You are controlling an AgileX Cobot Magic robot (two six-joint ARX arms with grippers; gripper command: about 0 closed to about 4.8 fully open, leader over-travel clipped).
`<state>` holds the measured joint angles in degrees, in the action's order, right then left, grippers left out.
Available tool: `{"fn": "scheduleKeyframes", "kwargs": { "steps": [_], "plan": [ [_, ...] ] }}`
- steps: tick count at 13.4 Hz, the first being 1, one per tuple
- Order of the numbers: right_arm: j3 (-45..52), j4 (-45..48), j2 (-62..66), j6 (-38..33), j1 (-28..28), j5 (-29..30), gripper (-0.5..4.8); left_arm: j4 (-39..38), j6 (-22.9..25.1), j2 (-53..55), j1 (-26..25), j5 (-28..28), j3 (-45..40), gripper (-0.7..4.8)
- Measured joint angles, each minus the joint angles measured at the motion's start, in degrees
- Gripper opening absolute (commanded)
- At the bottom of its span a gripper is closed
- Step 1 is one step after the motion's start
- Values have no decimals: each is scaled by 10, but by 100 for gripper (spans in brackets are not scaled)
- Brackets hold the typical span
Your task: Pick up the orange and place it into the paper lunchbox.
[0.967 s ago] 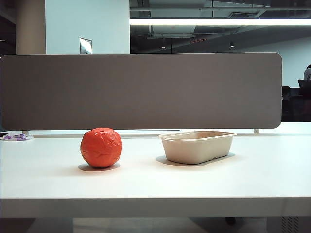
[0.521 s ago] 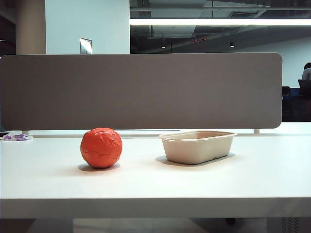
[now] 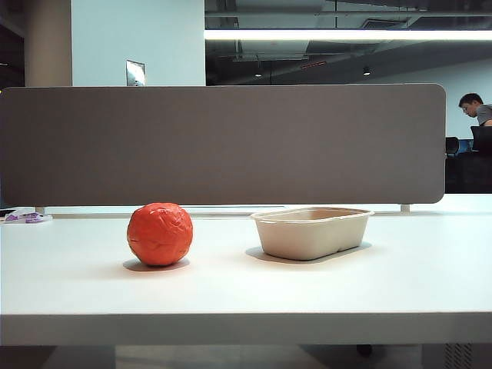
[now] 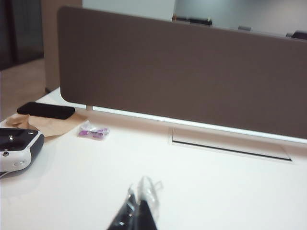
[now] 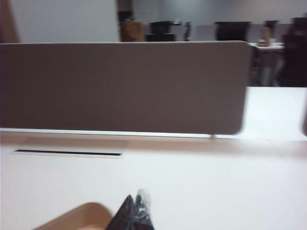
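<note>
- The orange (image 3: 160,234) rests on the table (image 3: 246,288), left of centre in the exterior view; neither gripper appears there.
- The paper lunchbox (image 3: 311,231) stands right of centre, apart from the orange.
- Left gripper (image 4: 138,211): fingers pressed together, empty, above bare table; orange not in its view.
- Right gripper (image 5: 133,213): fingers pressed together, empty; the lunchbox rim (image 5: 72,216) lies well below the tips.

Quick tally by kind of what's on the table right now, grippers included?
Oranges: 1, the orange
Lunchboxes: 1, the paper lunchbox, empty as far as shows
Grippers: 2, the left gripper and the right gripper, both shut, seen only in their wrist views
Small purple packets: 1, the purple packet
Phones: 1, the black phone
Brown paper: 1, the piece under the phone
Devices: 1, the white-and-black device
Total: 8
</note>
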<state>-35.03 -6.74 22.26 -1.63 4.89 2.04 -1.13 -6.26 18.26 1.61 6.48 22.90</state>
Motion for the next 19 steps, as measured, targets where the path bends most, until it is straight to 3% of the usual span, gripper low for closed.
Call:
{"fn": "scheduleKeyframes", "kwargs": {
  "steps": [1, 8, 10, 11, 12, 13, 14, 15, 17, 19],
  "plan": [
    [-110, -18, 143, -1, 64, 79, -2, 5, 0, 205, 46, -14, 142, -7],
    [-117, -97, 192, -1, 223, 69, -2, 19, 0, 308, 153, -16, 200, -7],
    [-117, -122, 192, -1, 260, 44, -2, 24, 0, 318, 170, -24, 199, -7],
    [-118, -225, 193, -19, 355, -35, -2, 30, 0, 340, 181, -84, 200, -6],
    [-118, -226, 193, -20, 355, -35, -2, 31, 0, 344, 181, -97, 200, 3],
    [-118, -225, 193, -20, 355, -35, -2, 31, 1, 351, 181, -114, 200, 116],
    [-118, -219, 193, -20, 354, -35, -2, 31, 2, 367, 181, -149, 200, 321],
    [-118, -211, 193, -20, 354, -35, -2, 31, 5, 380, 181, -174, 200, 479],
    [-118, -199, 193, -22, 354, -35, -2, 31, 51, 464, 183, -215, 200, 479],
    [-118, -209, 193, -22, 354, -35, -2, 31, 53, 491, 183, -219, 200, 479]
  ]
}}
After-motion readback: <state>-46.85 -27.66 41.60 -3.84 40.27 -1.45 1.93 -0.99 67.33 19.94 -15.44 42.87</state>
